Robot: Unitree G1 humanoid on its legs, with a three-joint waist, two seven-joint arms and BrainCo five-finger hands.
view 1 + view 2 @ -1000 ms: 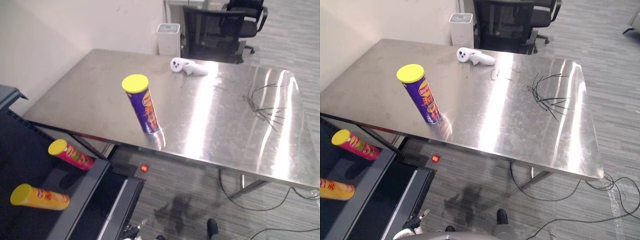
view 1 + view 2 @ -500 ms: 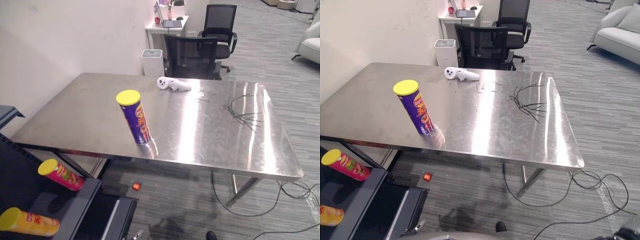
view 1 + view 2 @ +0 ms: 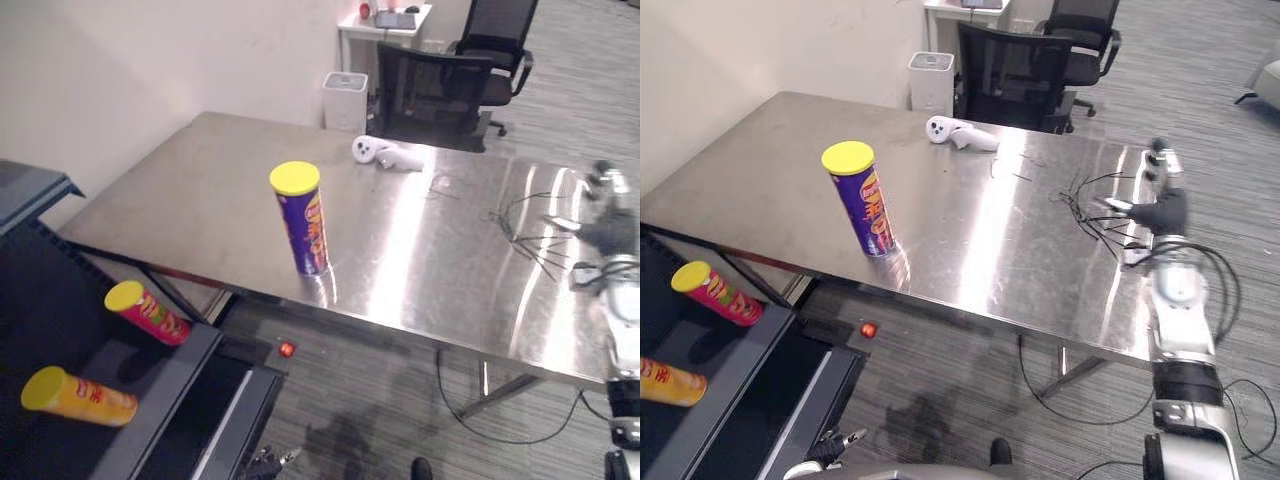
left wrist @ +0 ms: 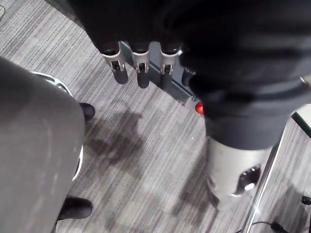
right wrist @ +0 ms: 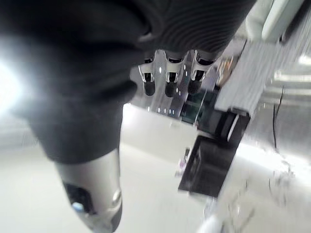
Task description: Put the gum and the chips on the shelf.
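Observation:
A purple chips can point(image 3: 303, 220) with a yellow lid stands upright near the front edge of the steel table point(image 3: 190, 190). A pink chips can point(image 3: 148, 311) and an orange one point(image 3: 78, 395) stand on the black shelf point(image 3: 165, 385) at the lower left. My right hand point(image 3: 1160, 212) hangs raised over the table's right end, far from the purple can. Its fingers point(image 5: 167, 82) are straight and hold nothing. My left hand point(image 4: 142, 73) hangs low over the floor, open and empty.
A white controller point(image 3: 385, 153) lies at the back of the table. A tangle of thin black wires point(image 3: 530, 225) lies under my right hand. Behind the table stand black office chairs point(image 3: 440, 85) and a white bin point(image 3: 343, 88). A small red thing point(image 3: 287, 349) lies on the floor.
The camera has shifted. My right arm has risen into view at the table's right end. The purple can has stayed in place.

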